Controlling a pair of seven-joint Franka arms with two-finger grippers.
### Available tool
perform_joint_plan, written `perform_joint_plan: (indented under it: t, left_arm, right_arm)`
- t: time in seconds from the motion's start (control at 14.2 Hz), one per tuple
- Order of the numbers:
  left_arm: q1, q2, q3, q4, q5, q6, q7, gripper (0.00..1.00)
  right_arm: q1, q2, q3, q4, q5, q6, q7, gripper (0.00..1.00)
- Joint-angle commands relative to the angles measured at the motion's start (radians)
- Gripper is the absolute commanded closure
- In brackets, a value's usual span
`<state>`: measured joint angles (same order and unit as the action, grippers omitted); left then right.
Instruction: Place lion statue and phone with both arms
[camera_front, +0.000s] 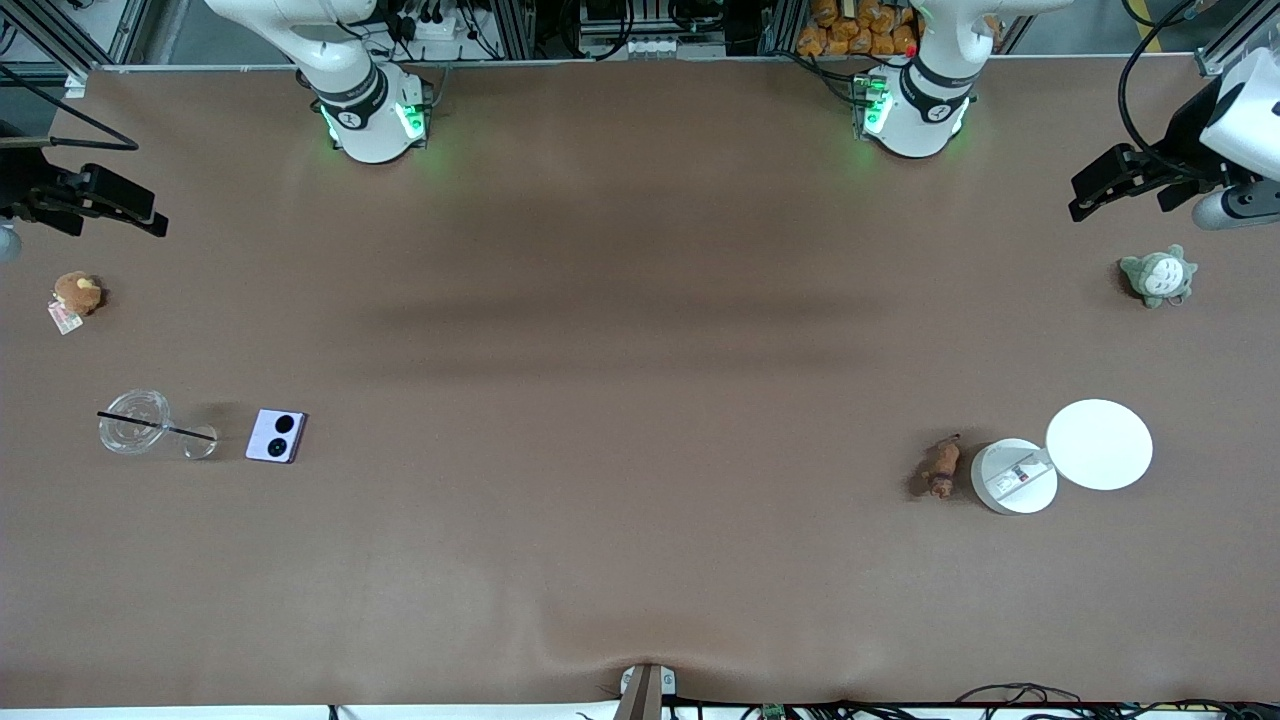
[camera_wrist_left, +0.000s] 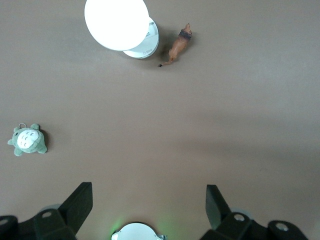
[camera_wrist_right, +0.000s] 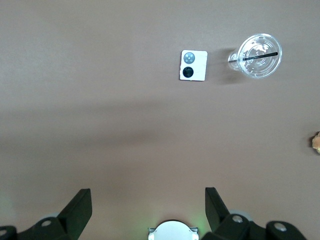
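Note:
The lion statue is a small orange-brown figurine lying on the table toward the left arm's end, beside a white round container. It also shows in the left wrist view. The phone is a pale lavender square with two black circles, lying toward the right arm's end; it also shows in the right wrist view. My left gripper is open and empty, high over the left arm's end of the table. My right gripper is open and empty, high over the right arm's end.
A white round lid lies against the container. A grey-white plush sits farther from the front camera than the lid. A clear cup with a black straw lies beside the phone. A brown plush sits near the right arm's table end.

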<state>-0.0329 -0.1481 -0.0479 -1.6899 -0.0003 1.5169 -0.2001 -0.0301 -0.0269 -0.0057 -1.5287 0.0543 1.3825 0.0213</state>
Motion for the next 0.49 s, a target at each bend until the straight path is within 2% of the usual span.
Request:
perform_joint_plan:
  t: [0.0,0.42]
  left_arm:
    - [0.021,-0.005,-0.001,0.019,-0.009,-0.009,-0.007,0.0]
    - [0.037,-0.004,-0.003,0.019,-0.009,-0.026,-0.004,0.0]
  right_arm:
    - [0.001,-0.022,0.003,-0.024,-0.001,0.013,0.0,0.0]
    - [-0.002,-0.022,0.001,-0.025,0.001,0.021,-0.076,0.0]
